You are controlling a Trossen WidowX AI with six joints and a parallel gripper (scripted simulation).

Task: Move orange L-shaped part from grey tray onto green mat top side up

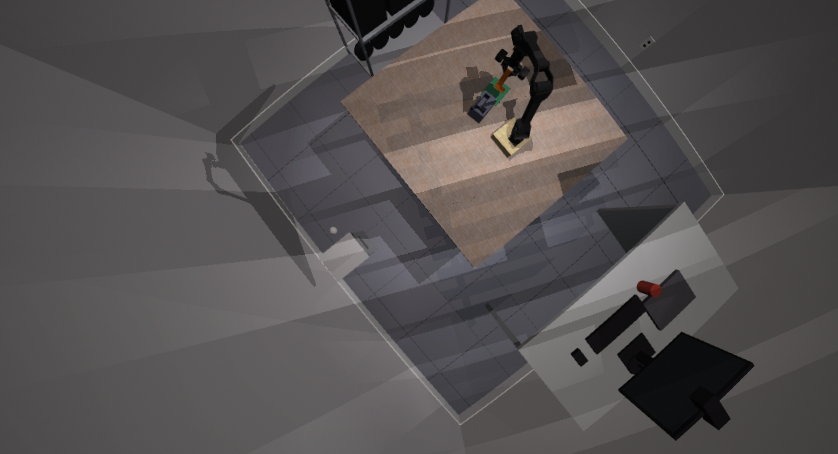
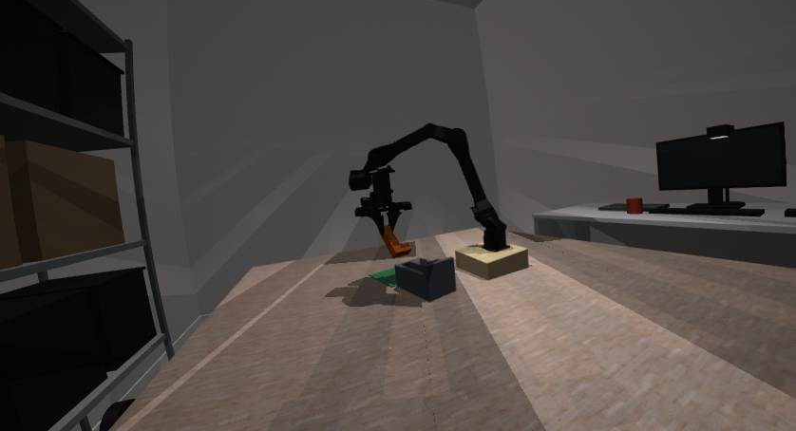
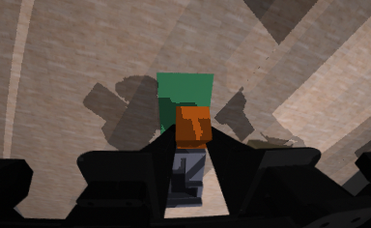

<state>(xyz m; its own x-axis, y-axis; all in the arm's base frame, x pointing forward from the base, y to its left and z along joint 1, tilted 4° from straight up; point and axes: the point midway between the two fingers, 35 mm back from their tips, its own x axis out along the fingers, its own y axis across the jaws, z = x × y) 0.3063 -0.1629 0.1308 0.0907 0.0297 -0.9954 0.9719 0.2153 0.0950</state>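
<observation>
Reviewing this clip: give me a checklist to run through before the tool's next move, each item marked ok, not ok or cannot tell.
1. Black two-finger tool shut on the orange L-shaped part: ok.
2. Part out of the pocket in the grey rectangular tray: ok, the pocket shows unfilled.
3. Part level for laying flat: not ok, it hangs tilted, its L-shaped end low.
4. Part resting on the flat green mat: not ok, it is held above the table.
5. Grip firm enough not to slip: cannot tell.
</observation>
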